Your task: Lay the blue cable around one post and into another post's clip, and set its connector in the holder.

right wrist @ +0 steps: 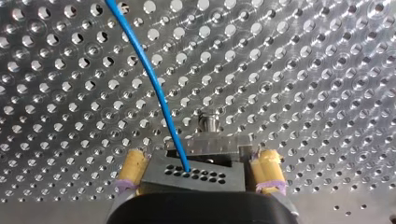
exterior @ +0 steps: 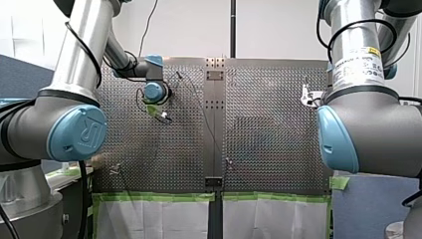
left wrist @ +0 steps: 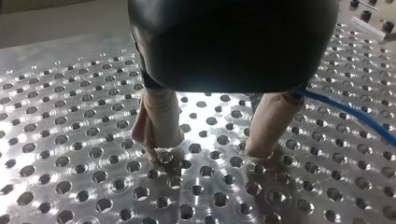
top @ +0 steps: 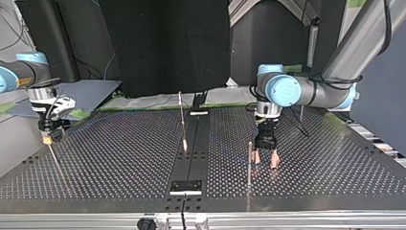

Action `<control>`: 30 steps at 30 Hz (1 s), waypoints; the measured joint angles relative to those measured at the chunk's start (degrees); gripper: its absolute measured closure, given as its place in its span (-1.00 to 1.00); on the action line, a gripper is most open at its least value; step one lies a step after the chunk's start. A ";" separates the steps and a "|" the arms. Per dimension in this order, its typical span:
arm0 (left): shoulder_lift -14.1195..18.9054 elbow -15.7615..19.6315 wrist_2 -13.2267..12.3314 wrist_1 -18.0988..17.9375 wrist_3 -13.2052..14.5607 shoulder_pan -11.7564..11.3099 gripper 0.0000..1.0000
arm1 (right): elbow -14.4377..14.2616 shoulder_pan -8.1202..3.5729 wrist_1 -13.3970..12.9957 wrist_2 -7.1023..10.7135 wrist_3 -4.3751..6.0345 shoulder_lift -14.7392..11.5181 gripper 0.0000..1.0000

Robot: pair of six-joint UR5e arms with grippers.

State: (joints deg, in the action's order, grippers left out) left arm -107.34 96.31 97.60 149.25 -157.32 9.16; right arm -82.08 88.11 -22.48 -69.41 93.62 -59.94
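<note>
Gripping the connector (right wrist: pixel 194 173), my right gripper (right wrist: pixel 201 156) (wrist view only); my left gripper (left wrist: pixel 209 152) spread.

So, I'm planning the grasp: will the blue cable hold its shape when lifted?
Probably not: the blue cable is thin and curves loosely across the perforated table, so it should sag. It looks light, and its smooth jacket may slip in a grip.

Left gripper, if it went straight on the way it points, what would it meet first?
The perforated table: my left gripper points down at it, open, tips apparently nearly touching. The blue cable passes beside, not underneath.
</note>
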 joint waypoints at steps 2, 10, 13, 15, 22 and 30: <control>0.00 0.00 0.00 0.01 0.00 0.01 -0.96 | 0.00 -0.01 0.00 -0.01 0.00 0.00 -1.00; 0.05 0.00 0.00 0.14 0.05 0.09 -0.96 | 0.01 -0.01 0.00 0.00 0.00 -0.01 -1.00; 0.08 0.00 0.00 0.45 0.76 0.33 -0.96 | 0.00 -0.01 0.00 0.00 0.00 -0.01 -1.00; 0.13 0.00 0.05 0.96 1.53 0.52 -0.96 | 0.00 -0.01 0.00 0.00 0.00 -0.01 -1.00; 0.57 0.00 2.30 4.00 4.32 0.95 -0.96 | 0.00 -0.01 0.00 0.00 0.00 -0.01 -1.00; 3.21 0.56 5.44 7.76 7.05 1.89 -0.96 | 0.00 -0.01 0.00 0.00 0.00 -0.01 -1.00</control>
State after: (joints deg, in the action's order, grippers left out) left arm -104.12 96.86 103.04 157.01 -150.27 11.05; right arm -82.09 88.10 -22.48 -69.41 93.61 -59.95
